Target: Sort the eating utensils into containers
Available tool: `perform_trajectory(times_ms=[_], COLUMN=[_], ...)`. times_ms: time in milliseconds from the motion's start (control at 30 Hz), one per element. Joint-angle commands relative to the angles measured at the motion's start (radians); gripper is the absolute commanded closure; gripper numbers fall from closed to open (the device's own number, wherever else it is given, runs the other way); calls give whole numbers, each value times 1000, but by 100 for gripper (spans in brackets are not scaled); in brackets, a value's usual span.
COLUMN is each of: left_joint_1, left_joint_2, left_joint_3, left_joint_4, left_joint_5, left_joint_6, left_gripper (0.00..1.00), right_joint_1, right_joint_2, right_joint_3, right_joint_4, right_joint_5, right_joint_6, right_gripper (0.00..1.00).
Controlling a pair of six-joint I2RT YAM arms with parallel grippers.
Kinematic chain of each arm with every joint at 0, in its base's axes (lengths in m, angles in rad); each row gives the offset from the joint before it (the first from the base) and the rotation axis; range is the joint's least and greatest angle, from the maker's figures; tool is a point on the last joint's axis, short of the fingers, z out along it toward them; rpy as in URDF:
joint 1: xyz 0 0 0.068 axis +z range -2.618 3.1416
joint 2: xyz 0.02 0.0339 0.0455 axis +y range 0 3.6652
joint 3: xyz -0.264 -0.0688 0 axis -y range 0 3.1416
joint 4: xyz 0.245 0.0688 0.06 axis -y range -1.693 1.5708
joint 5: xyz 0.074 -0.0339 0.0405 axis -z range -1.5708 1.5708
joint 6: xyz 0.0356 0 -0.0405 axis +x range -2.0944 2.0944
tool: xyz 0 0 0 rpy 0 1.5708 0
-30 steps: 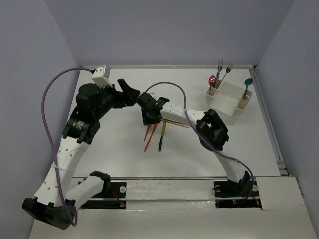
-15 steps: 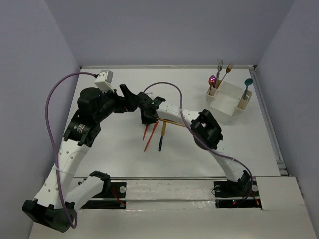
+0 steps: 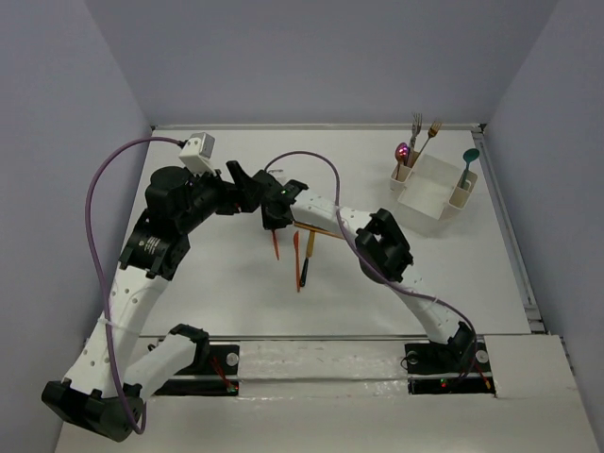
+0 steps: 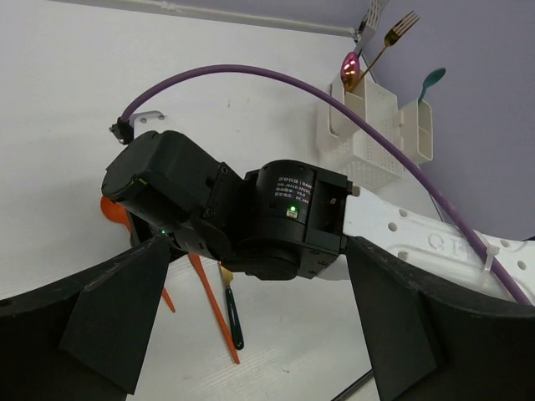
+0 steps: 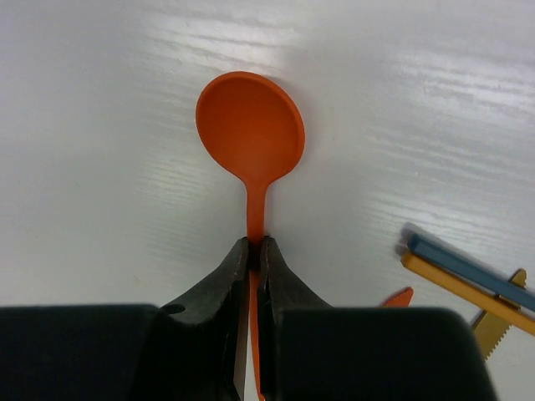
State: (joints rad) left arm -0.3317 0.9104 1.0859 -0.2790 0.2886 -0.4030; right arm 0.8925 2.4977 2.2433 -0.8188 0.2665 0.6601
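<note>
R gripper [image 5: 253, 246] pinched on neck of orange spoon [image 5: 251, 125], mid-frame in top view. L gripper [image 3: 243, 181] jaws wide, empty, just left of it. Loose utensils [image 3: 304, 269] on table [image 3: 208, 283] just below. Bin [image 3: 429, 179] upper right; end cups [image 3: 403, 176] hold forks [image 3: 425, 129], purple spoon [image 3: 403, 149], teal spoon [image 3: 469, 156].

Table centre crowded. Right arm's black wrist housing [image 4: 251, 217], its gripper [image 5: 253, 251] pinching orange-red plastic spoon [image 5: 251, 134], sits just ahead of your left arm's black gripper [image 3: 247, 184], between its wide-apart fingers. Purple cable [image 4: 234, 68] arches over. Near it on table: orange-red plastic stick [image 3: 295, 255], black-handled utensil [image 3: 304, 272], thin gold stick [image 3: 326, 231]. White tabletop [image 3: 208, 283] open at left and along near strip. Far right: white translucent bin with tan end cups [image 3: 425, 193], handles standing up.
</note>
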Motion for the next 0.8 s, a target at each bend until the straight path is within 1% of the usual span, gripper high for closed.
perform_trajectory(times_ms=[0,33,67,100,133,200,233,267,300,333,367,433,467,500,567,600,767], left_joint_1=[2,2,2,2,2,2,2,2,2,2,2,2,2,2,2,2,2], left_joint_2=[-13,-11,-8,-5,1,7,11,18,21,22,24,24,19,13,4,4,7], left_joint_3=[22,26,37,42,49,55,57,55,54,49,31,5,-21,-33,-53,-55,-83], left_joint_4=[18,15,12,12,15,21,24,30,32,35,44,57,66,75,74,61,76], left_joint_5=[23,21,20,17,18,18,21,26,29,38,46,66,82,93,101,93,70], left_joint_6=[42,49,58,59,58,52,50,49,46,46,44,35,29,18,16,20,1], left_gripper=[1,1,1,1,1,1,1,1,1,1,1,1,1,1,1,1,1], right_joint_1=[-9,-26,-67,-90,-137,-190,-217,-278,-312,-351,-442,-548,-602,-706,-791,-861,-1006], right_joint_2=[-114,-147,-222,-271,-383,-501,-563,-623,-745,-801,-848,-966,-991,-1029,-1056,-1074,-1070], right_joint_3=[2,-1,-11,-75,-127,-242,-361,-428,-494,-608,-655,-730,-775,-787,-815,-826,-875], right_joint_4=[191,210,251,285,364,430,457,519,553,578,605,621,615,609,601,609,687], right_joint_5=[77,83,83,77,74,89,100,114,144,158,169,157,145,119,105,96,111], right_joint_6=[-102,-106,-103,-103,-100,-100,-103,-126,-146,-163,-189,-209,-221,-232,-257,-269,-352], right_gripper=[93,93,93,93,93,93,93,93,93,93,93,93,93,93,93,93,93])
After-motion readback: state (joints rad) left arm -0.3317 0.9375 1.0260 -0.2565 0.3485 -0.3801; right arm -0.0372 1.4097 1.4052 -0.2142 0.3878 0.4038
